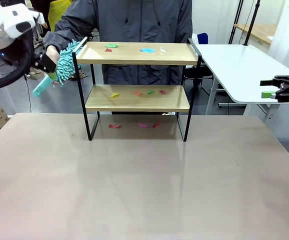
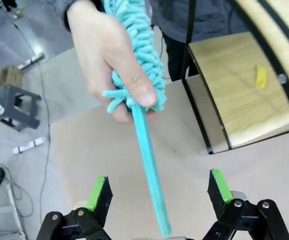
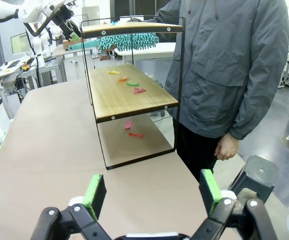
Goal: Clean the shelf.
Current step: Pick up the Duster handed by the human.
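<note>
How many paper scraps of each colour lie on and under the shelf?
Red or pink scraps: 5
Green scraps: 2
Yellow scrap: 1
Orange scrap: 1
Blue scrap: 1
White scrap: 1
Total: 11

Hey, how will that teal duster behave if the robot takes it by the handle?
Probably light: the person's hand holds the duster out near its head. The thin flat handle looks stiff but smooth, so it may twist or slip in a grip. The shaggy head looks soft and should squash against the shelf.
</note>
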